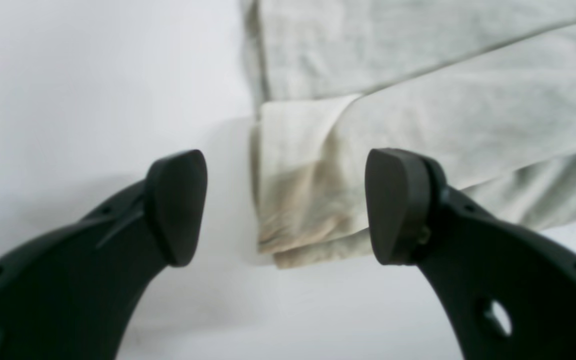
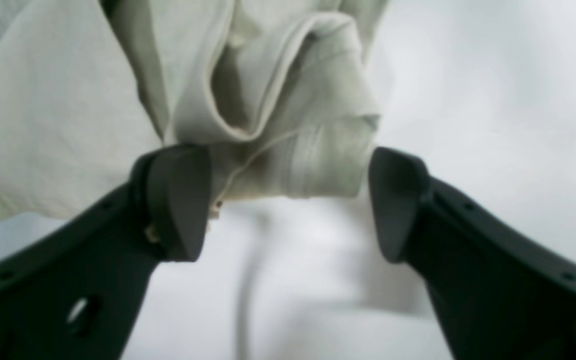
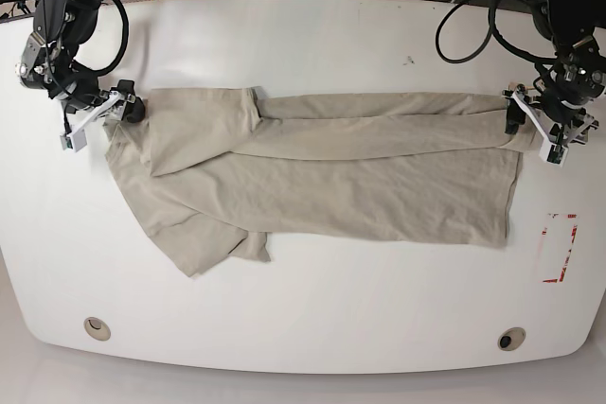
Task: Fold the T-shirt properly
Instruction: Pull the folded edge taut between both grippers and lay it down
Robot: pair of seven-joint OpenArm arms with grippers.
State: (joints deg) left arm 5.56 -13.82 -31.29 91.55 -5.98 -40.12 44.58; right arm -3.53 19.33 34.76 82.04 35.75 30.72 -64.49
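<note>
Soft, wrinkled beige T-shirt [image 3: 322, 172] is lying lengthwise, part-folded, on white worktop [image 3: 312, 44]. Both end effectors, left [image 1: 285, 205] and right [image 2: 288, 202], are gaping at its ends, holding nothing. Wrist views alone are showing bunched hems.

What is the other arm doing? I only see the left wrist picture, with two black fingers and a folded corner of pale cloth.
Observer: The right gripper is at the opposite end of the beige short-sleeved cotton T-shirt, jaws open around a bunched fold of cloth.
Operator: Is the whole shirt folded up?
Observer: Not fully. In the base view the far long edge is folded over lengthwise, but one sleeve sticks out flat on the near side.
Operator: Is anything else on the table?
Observer: A small red-outlined rectangle lies on the white table, on the side of the left gripper.
</note>
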